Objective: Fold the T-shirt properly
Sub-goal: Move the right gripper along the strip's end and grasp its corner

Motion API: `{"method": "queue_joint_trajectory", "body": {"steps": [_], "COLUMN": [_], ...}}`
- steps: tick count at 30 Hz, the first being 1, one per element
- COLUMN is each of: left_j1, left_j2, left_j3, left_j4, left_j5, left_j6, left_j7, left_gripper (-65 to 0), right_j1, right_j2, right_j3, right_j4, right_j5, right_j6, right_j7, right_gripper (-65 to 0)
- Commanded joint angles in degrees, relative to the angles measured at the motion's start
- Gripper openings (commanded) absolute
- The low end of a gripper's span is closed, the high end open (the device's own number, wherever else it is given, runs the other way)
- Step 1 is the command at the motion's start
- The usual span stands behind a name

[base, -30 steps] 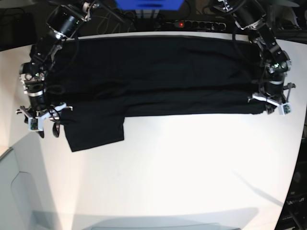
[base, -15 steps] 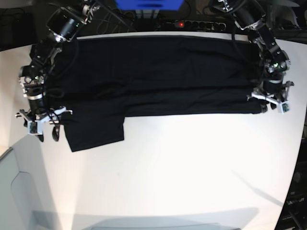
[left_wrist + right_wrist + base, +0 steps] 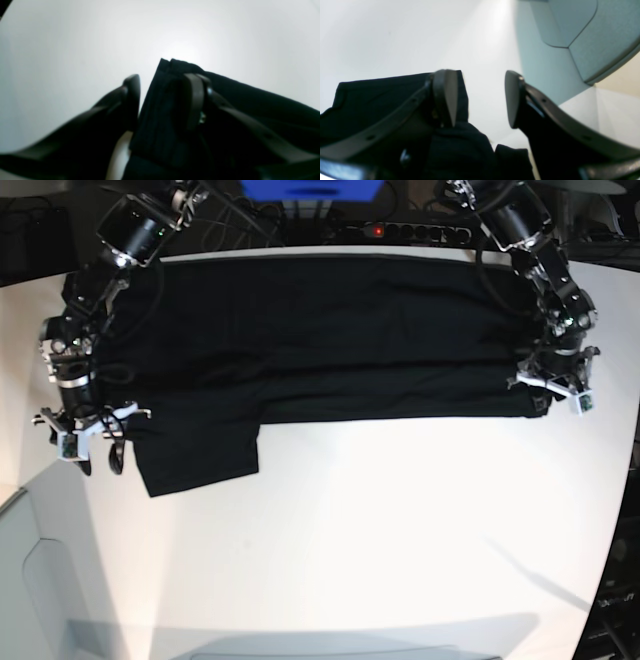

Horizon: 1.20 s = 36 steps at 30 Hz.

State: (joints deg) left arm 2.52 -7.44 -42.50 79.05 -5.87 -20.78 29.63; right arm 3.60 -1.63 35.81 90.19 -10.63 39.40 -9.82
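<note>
plain black T-shirt point(image 3: 330, 330), no readable print

The T-shirt point(image 3: 320, 340) lies spread on the table point(image 3: 400, 540) between the two grippers. A folded corner sits between the left gripper point(image 3: 162, 100) jaws; cloth lies under and beside one jaw of the right gripper point(image 3: 480, 97), bare table between them.
</note>
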Motion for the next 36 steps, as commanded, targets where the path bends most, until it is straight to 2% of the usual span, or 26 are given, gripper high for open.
{"method": "queue_joint_trajectory", "body": {"steps": [1,5,9,10,24,27,29,31,36], "left_j1": [-0.9,-0.81,-0.9,-0.9,1.12,1.56,1.74,2.18,2.35], "left_j2": [-0.78,-0.87,-0.87,-0.87,-0.78,0.54,0.89,1.07,1.07], "left_j3": [0.7,1.93,1.93,1.93,1.4,1.4,1.4,1.4,1.4], "left_j4": [0.91,0.82,0.65,0.65,4.6,7.15,8.3,8.56,8.65], "left_j5": [-0.59,-0.68,-0.51,-0.24,-0.68,-0.68,-0.68,-0.68,-0.68], "left_j6": [0.07,0.07,-0.02,-0.02,-0.02,-0.02,-0.02,-0.02,-0.02], "left_j7": [-1.45,-1.45,-1.45,-1.45,-1.45,-1.45,-1.45,-1.45,-1.45], "left_gripper": [-41.1,-46.7,-62.9,-65.0,-65.0,-65.0,-65.0,-65.0,-65.0], "right_j1": [0.84,0.93,0.93,0.93,4.1,6.21,9.02,11.31,17.11], "right_j2": [0.44,0.44,0.62,0.62,0.53,0.62,0.88,2.46,4.57], "right_j3": [-0.08,-0.08,-0.08,-0.08,-0.08,-0.08,-0.08,-0.16,-2.45], "right_j4": [1.02,1.02,0.93,0.93,0.66,-1.53,-4.35,-7.25,-17.88], "right_j5": [1.01,1.01,1.01,1.01,1.01,1.01,0.83,-0.75,-5.85], "right_j6": [0.6,0.6,0.6,0.6,0.6,0.6,0.6,0.6,0.6], "right_j7": [1.78,1.78,1.78,1.78,1.69,-1.21,-4.99,-7.89,-9.03], "right_gripper": [-33.5,-33.5,-33.5,-33.5,-33.5,-32.3,-29.4,-27.3,-26.5]}}
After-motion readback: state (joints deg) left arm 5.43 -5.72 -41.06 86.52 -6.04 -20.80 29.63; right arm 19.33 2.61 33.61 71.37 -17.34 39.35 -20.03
